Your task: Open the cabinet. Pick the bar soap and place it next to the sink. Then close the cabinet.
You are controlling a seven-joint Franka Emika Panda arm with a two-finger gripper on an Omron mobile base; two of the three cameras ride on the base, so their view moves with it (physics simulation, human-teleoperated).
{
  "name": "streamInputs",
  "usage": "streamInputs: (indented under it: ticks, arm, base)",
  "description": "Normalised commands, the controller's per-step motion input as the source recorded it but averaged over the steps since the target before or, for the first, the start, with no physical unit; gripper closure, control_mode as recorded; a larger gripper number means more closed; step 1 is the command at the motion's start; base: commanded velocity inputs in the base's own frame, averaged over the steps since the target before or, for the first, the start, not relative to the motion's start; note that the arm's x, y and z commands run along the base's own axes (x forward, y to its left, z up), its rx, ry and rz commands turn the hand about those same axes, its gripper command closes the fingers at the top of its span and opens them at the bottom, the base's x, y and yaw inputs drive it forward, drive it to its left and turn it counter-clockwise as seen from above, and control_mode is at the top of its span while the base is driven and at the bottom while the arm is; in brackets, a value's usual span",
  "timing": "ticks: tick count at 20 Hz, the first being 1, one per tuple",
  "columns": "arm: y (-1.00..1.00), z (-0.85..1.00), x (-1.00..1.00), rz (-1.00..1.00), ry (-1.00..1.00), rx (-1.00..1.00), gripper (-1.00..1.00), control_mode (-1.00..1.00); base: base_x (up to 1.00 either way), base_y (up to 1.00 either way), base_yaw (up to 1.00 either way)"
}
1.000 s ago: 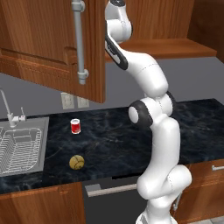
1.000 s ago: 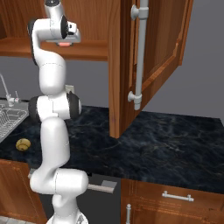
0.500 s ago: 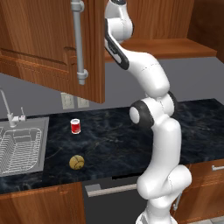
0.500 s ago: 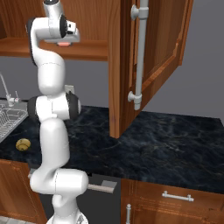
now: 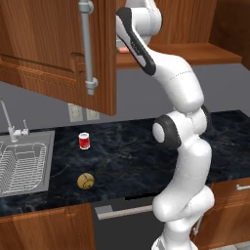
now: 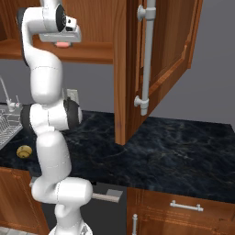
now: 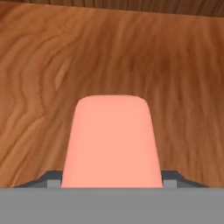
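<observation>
Item, bar soap (image 7: 112,140): held in the gripper, lifted off the cabinet (image 5: 58,49) shelf, between the gripper (image 7: 112,177) tips closed on it at 3 and 9; I grip it square on its flanks, carrying it out of the cabinet.

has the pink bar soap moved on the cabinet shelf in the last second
Yes. The salmon-pink rectangular bar soap has moved with the gripper, out toward the front of the cabinet.
</observation>
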Motion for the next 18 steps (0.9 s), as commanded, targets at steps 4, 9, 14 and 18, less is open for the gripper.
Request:
streamInputs:
  ticks: [4, 9, 14, 18]
  arm:
    - [-0.21, 0.00, -1.00, -0.01, -0.02, 0.04, 1.00, -1.00]
    - [-0.03, -0.03, -1.00, 0.00, -0.03, 0.03, 1.00, -1.00]
    - [-0.01, -0.23, -1.00, 0.00, -0.01, 0.01, 1.00, -1.00]
    - [-0.18, -0.47, -1.00, 0.00, 0.00, 0.00, 1.00, -1.00]
  base:
    - [0.00, 0.00, 0.00]
    - [0.00, 0.00, 0.00]
    - [0.00, 0.00, 0.00]
    - [0.00, 0.00, 0.00]
